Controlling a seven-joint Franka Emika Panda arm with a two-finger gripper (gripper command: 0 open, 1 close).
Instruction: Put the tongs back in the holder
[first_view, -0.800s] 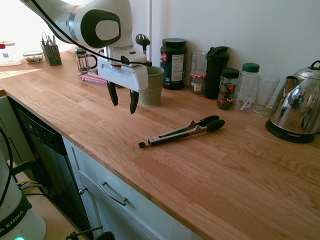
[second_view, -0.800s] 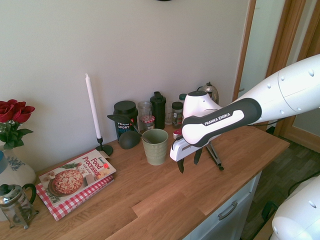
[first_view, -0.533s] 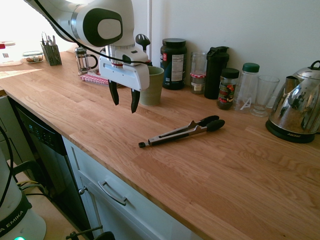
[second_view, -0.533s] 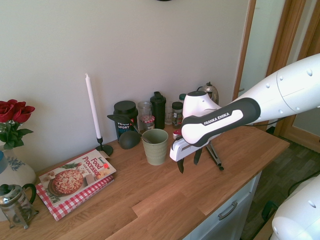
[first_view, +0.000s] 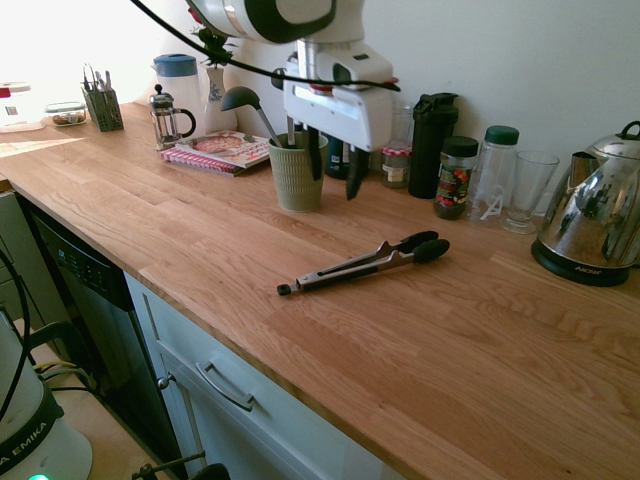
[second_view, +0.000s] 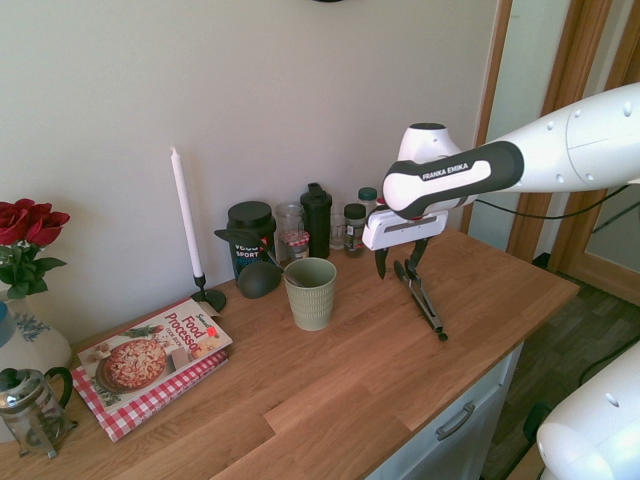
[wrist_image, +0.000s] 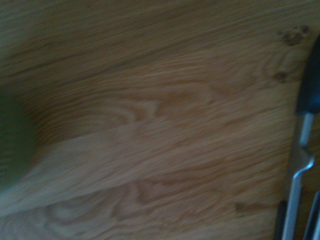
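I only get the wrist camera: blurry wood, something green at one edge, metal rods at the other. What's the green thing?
Observer: A ribbed green holder, upright on the counter, with a dark ladle standing in it.
Operator: And the rods?
Observer: The tongs, lying flat, knob end toward the counter's front edge.
Operator: Is the robot holding anything?
Observer: No. The gripper hangs open and empty above the wood, between holder and tongs.
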